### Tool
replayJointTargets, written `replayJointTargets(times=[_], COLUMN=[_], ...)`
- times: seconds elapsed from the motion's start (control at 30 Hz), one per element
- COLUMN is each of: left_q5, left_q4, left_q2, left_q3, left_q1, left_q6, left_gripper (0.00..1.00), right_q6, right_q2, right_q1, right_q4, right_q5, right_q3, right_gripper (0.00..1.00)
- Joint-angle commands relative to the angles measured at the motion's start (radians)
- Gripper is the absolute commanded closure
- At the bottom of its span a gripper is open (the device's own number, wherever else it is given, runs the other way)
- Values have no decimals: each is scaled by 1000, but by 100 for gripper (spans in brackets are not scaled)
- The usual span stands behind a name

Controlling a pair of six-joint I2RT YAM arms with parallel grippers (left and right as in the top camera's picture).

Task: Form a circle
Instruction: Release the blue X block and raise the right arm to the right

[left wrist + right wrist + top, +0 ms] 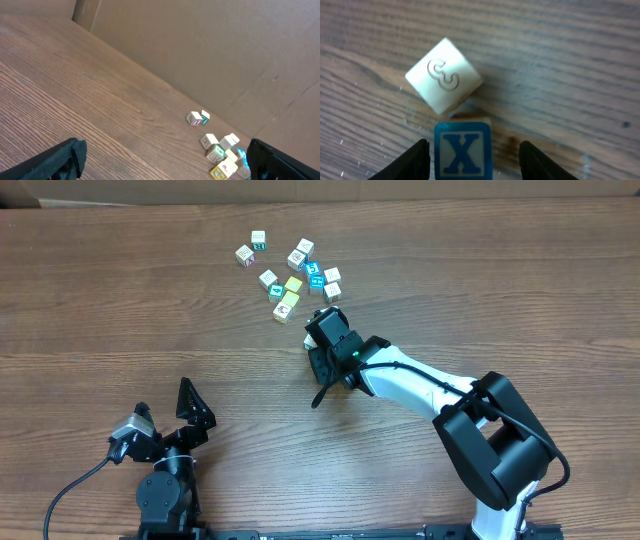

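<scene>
Operator: How will the blue X cube [463, 152] handle?
Arm: Light, hard, probably slick-faced; I'd pinch two flat opposite sides. It sits between my right end effector's [474, 160] parted fingers, with a gap showing, just beside a skewed white cube [443, 82].
Operator: Surroundings?
Arm: Wood-grain bench [120, 290], cube cluster [312, 272] nearby, cardboard wall [200, 50] behind. My left end effector [165, 152] gapes wide, empty.

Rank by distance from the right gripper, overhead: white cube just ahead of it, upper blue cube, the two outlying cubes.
1. White cube, just ahead of the right gripper.
2. Upper blue cube, mid-cluster.
3. The two outlying cubes, far left: too close to call between them.
</scene>
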Motion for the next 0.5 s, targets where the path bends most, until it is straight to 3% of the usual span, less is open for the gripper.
replayJointTargets(times=[0.0,0.27,0.47], left_q5=[-11,-11,-11], left_q4=[0,0,0], left_q2=[-10,-10,-10], left_q3=[-4,-4,-4], left_q1=[0,0,0], left_q6=[12,12,12], left_gripper=[0,1,0], right_q6=[-4,2,5], right_q2=[-95,-178,-178], right_q1=[3,-91,-237], right_q4=[1,-16,-101], right_q5=[74,74,72], right_q3=[57,76,76], right_gripper=[45,44,25])
